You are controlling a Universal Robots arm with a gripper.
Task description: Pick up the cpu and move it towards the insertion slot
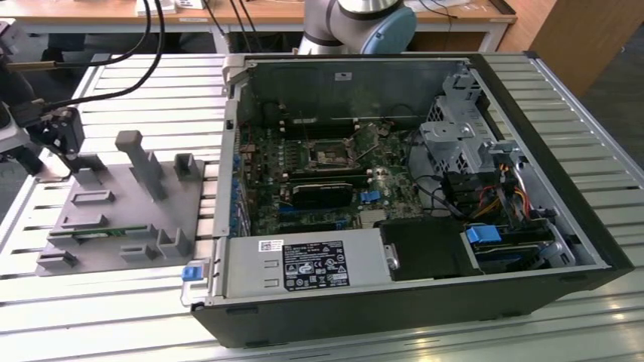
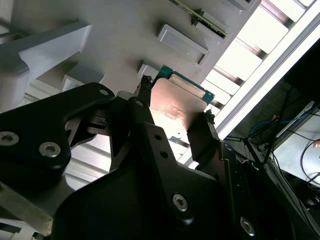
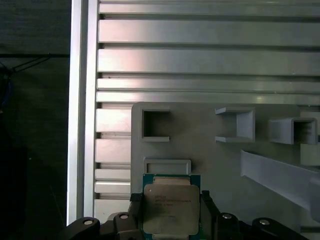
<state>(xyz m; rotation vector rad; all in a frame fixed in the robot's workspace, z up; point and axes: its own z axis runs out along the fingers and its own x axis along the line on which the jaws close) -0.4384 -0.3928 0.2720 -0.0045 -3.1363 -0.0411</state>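
Fingers point(image 2: 200, 137) clamped on cpu point(image 3: 171, 210) edges, over grey fixture plate point(image 1: 111, 226) at exterior view's left. Insertion slot point(image 1: 329, 156) well apart, mid-frame inside pc case point(image 1: 403, 309). Risk: thin edge grip, so chip may slip/tilt w/ a jerk.

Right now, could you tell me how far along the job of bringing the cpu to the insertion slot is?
Done: the pincer is shut on the cpu, gripping two opposite edges in both wrist views. In hand: the chip is held over the grey fixture plate at the exterior view's left. Left: the crossing to the insertion slot inside the open computer case, towards the exterior view's right.
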